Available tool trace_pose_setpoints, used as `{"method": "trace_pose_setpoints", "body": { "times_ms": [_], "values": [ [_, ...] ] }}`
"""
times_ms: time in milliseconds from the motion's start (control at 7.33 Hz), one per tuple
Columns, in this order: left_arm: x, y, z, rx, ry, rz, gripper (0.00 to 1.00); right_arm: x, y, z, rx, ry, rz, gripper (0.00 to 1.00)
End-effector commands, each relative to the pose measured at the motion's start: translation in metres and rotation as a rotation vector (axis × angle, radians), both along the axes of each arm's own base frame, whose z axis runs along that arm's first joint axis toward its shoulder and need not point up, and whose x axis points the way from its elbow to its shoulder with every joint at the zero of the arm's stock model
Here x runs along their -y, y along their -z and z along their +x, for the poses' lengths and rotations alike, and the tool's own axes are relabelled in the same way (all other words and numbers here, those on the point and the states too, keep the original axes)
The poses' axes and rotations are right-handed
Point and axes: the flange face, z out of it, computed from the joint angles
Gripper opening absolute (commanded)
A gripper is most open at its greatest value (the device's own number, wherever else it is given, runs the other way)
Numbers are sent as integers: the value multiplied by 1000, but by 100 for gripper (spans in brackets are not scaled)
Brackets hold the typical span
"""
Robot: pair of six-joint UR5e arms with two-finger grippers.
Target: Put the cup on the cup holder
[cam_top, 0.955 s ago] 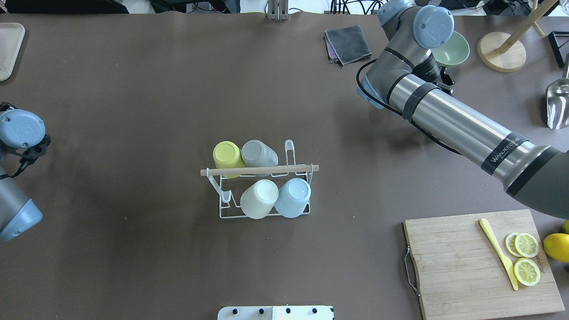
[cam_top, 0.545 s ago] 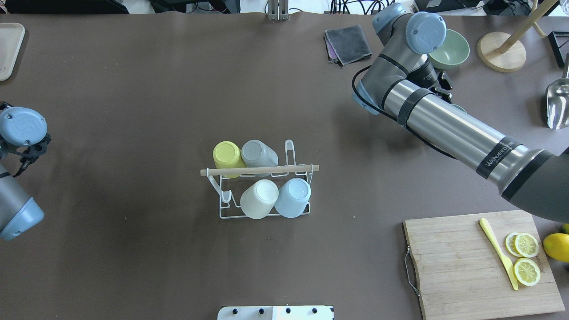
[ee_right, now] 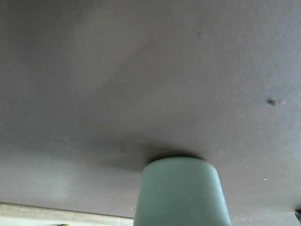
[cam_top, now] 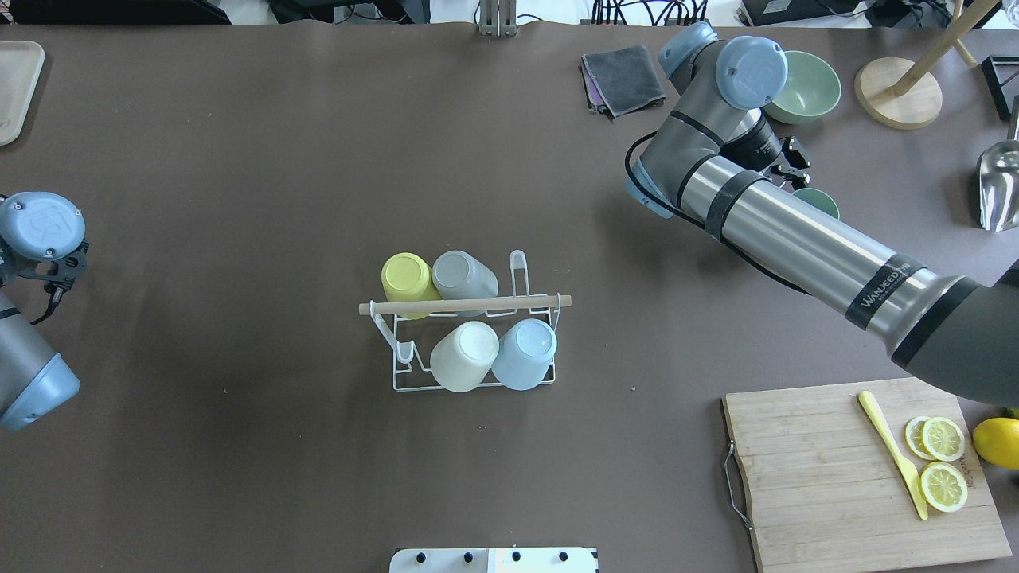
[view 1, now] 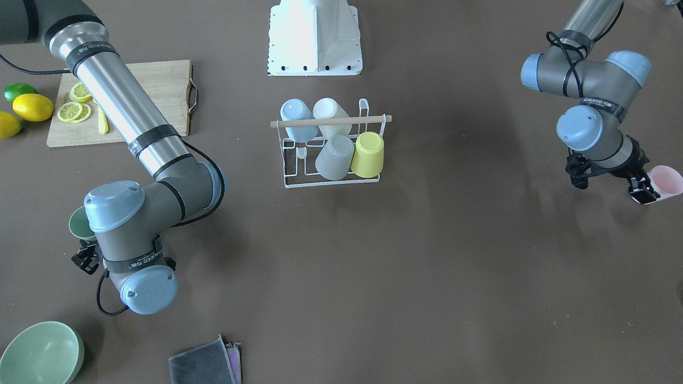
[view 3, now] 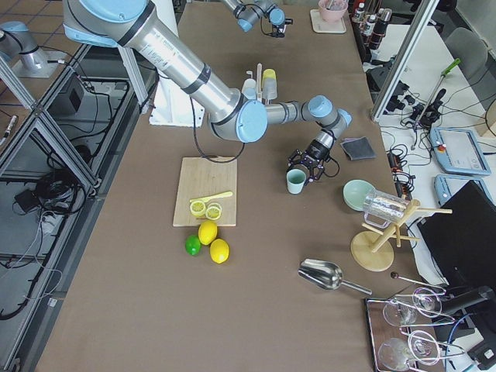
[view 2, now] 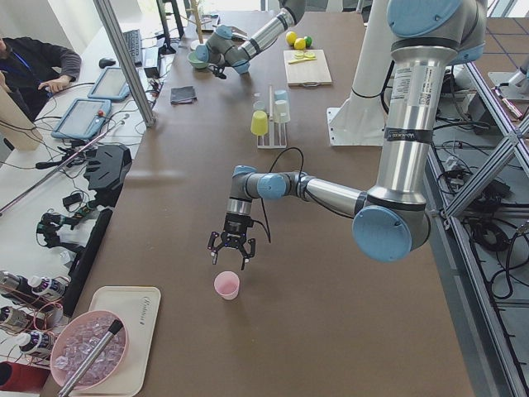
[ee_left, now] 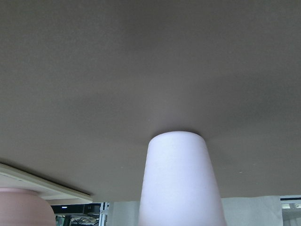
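Cup holder (cam_top: 466,305) mid-frame in the overhead view, four cups (cam_top: 464,356) on its prongs. Left gripper (view 1: 611,186), fingers spread, just beside pink cup (view 1: 667,181) at front view's right edge. Right gripper (view 3: 308,172) by green cup (view 3: 295,180); fingers open, its arm half-covers that cup overhead. Bowl (cam_top: 808,83) and cloth (cam_top: 625,78) upper right.

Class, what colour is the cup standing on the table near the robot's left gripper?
Pale pink. The cup shows best in the exterior left view.

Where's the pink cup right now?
The pink cup stands upright on the table at the robot's left end, at the front-facing view's right edge, next to the left gripper and near the white tray.
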Motion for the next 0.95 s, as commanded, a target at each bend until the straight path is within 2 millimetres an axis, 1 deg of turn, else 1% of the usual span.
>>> {"method": "trace_pose_setpoints", "body": {
  "times_ms": [0,136,273,409,545,818],
  "values": [
    [0,-19,1,19,13,-22,98,-1,-2,2,-10,48,3,99],
    [-3,-37,6,37,5,-38,98,0,-2,3,-16,54,7,99],
    [-6,-46,14,37,-9,-37,98,-1,-3,4,-20,57,8,99],
    [-7,-56,14,46,-9,-44,98,-1,-5,4,-21,57,7,99],
    [-6,-63,14,38,-11,-36,98,-1,-6,4,-21,58,5,99],
    [-9,-66,11,43,-20,-40,98,-2,-9,5,-17,69,1,99]
  ]
}}
